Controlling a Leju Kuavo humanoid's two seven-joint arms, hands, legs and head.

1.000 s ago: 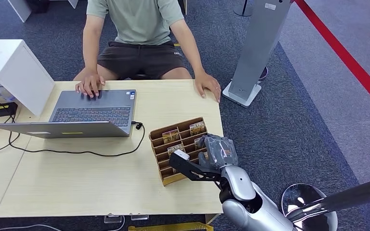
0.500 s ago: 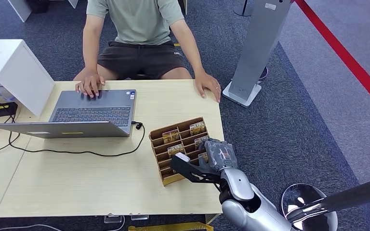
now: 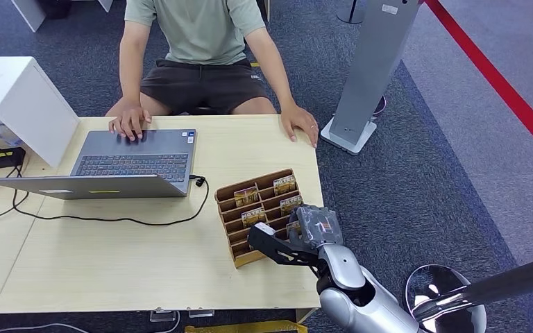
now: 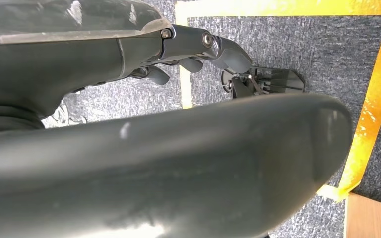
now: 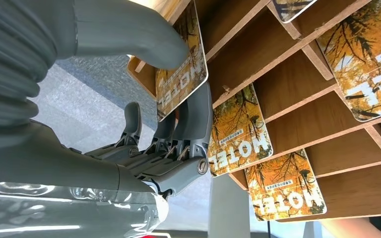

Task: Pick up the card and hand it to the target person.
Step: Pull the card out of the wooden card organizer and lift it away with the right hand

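Change: Right hand is shifting slightly toward the robot; across the earlier head frames it is staying at the rack's right side, and the person, laptop and cable are staying put.

Head view: right hand is hovering over the rack's near right corner on the table. Several cards are standing in the slots. The person is sitting across the table, one hand on the laptop, the other hand resting flat by the table's far right edge.

Right wrist view: thumb is pressing one face of a card and dark fingers are backing the other face, so the right hand is pinching it. The card is sitting at the rack's outermost slot; whether it is fully out cannot be told. Other cards are remaining in their slots.

Left wrist view: left hand is hanging over carpet, fingers partly curled, holding nothing.

Progress: the grasp is looking done; lifting clear, carrying across to the person and releasing are still ahead.
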